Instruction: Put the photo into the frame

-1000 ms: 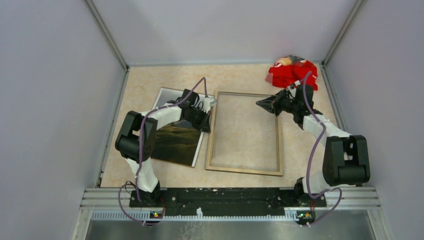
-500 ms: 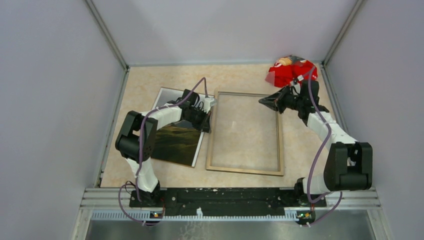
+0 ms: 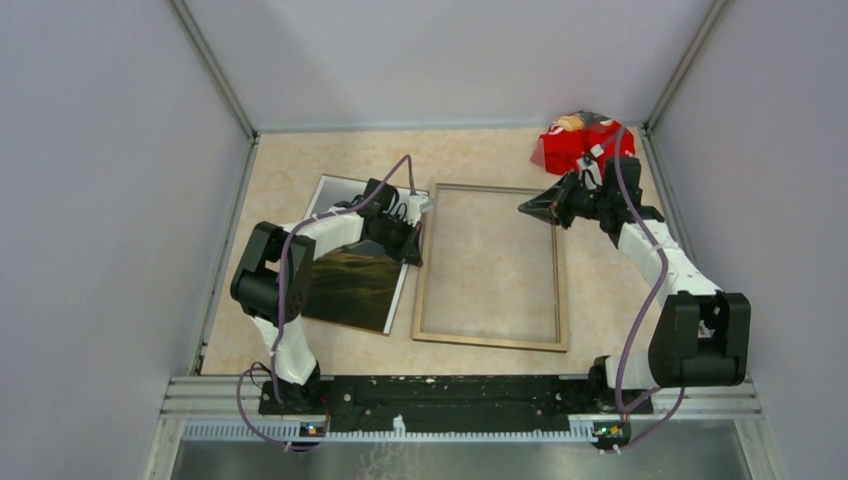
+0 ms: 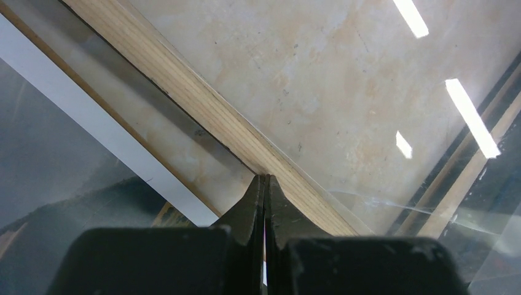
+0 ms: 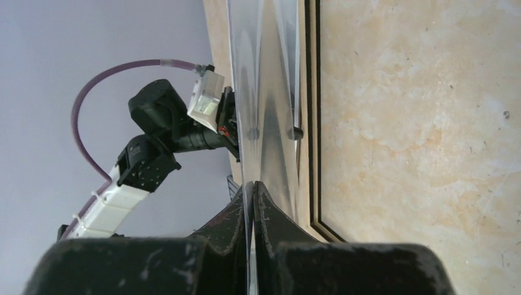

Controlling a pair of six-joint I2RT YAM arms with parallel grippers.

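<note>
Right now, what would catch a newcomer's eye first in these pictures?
The big wooden frame lying flat mid-table, with the left gripper shut at the middle of its left side and the right gripper shut near its far right corner, the right one pinching a clear sheet seen edge-on. Then the dark landscape photo left of the frame, and a red bag in the far right corner.

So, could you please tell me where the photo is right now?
In the top view the photo lies flat, picture side up, left of centre, just left of the frame and partly under the left arm.
</note>
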